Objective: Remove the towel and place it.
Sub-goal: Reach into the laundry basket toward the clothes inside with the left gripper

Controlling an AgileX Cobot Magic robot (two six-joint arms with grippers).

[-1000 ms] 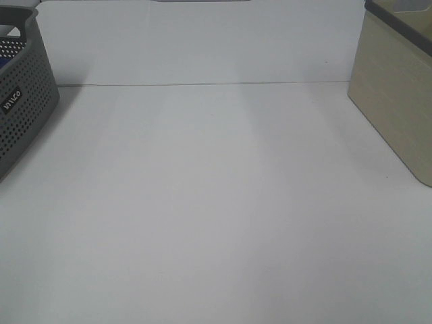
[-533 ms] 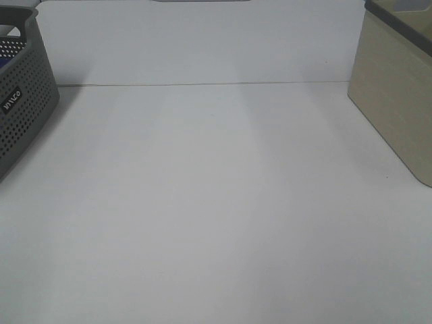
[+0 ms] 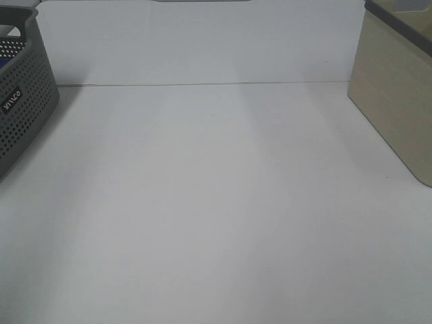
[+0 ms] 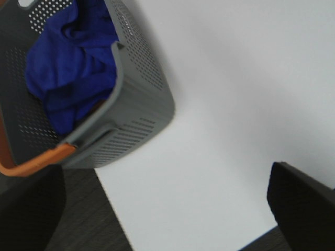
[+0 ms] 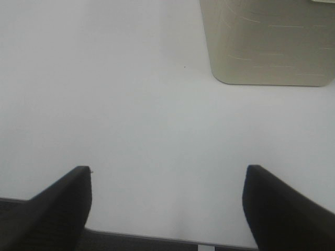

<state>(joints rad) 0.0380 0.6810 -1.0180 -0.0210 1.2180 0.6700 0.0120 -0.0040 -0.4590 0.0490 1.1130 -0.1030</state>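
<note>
Grey basket [image 3: 23, 101] sits at the far left corner of the counter [image 3: 216, 202]. The towel [image 4: 68, 68] is bunched inside it below the rim, so it must be lifted over the wall. Towel: royal blue, plush, crumpled in deep folds, no tag visible. Left gripper [image 4: 165, 172] hangs near the left edge, apart from the basket, fingers spread wide with nothing between; judged ready to reach in. Right gripper [image 5: 167, 170] is likewise spread and empty, facing the beige bin [image 5: 267, 42] at the far right edge

Basket [image 3: 23, 115] cut by frame edge; towel [image 4: 68, 68] partly hidden behind its wall.
</note>
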